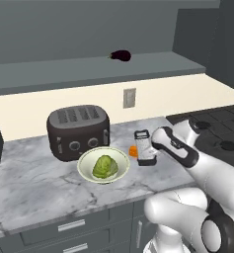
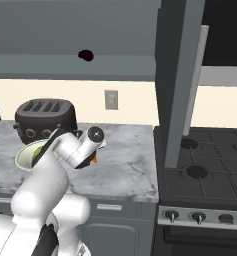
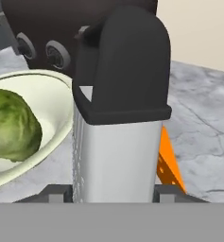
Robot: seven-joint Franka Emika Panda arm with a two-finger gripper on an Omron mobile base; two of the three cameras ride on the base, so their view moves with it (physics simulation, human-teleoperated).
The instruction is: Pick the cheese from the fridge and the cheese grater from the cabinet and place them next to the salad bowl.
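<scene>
Hand view is taken up by the cheese grater (image 3: pixel 118 142), seen close and upright on the marble table (image 3: pixel 203 142), its black handle above the silver body. The end effector (image 3: pixel 111 196) is set around the grater's lower body, one dark fingertip (image 3: pixel 54 193) showing at each side of it — the jaws are closed on the grater.

Places below are given relative to the salad bowl (image 1: pixel 103 164). In the left base view the cheese grater (image 1: pixel 143 147) is seen just to the right of the bowl, close to its rim, standing on the table (image 1: pixel 34 178). The cheese (image 1: pixel 133 151) — a small orange wedge — lies just behind the grater, touching or nearly touching the grater; which of the two cannot be told. A dark toaster (image 1: pixel 78 131) stands directly behind the bowl, near it. An eggplant (image 1: pixel 121 56) lies on the cabinet (image 1: pixel 89 69) shelf, well above and behind the bowl. A lump of green lettuce (image 1: pixel 105 166) sits inside the bowl.
</scene>
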